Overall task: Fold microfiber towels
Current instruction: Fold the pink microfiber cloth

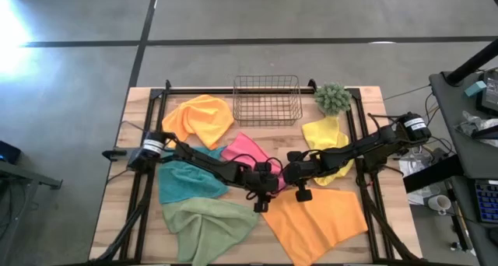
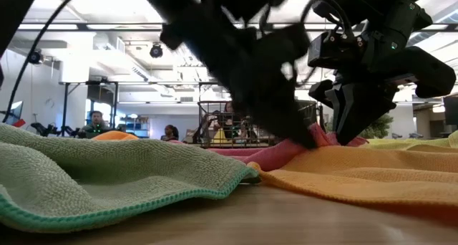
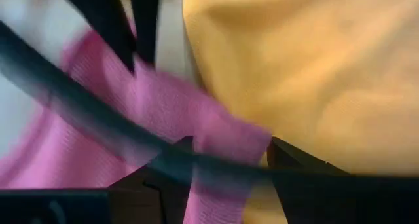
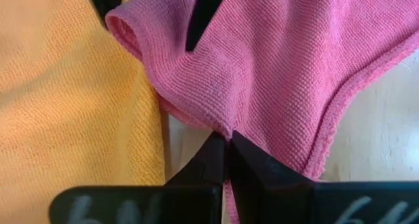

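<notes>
Pinching pink towel (image 4: pixel 275 73), right end effector (image 4: pixel 227 140) hides its edge.

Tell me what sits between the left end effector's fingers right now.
A strip of the pink towel lies between them, fingers apart; left wrist view shows it.

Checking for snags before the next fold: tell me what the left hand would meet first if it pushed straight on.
The left hand, fingers apart, already straddles a corner of the pink towel, so it meets that first. The orange towel lies just beyond; depth is unclear.

Six towels: two orange (image 1: pixel 200 118), one each pink (image 1: pixel 250 154), teal (image 1: pixel 185 180), green (image 1: pixel 208 224), seemingly yellow (image 1: pixel 324 132); one basket (image 1: pixel 267 99), one plant (image 1: pixel 333 98).
</notes>
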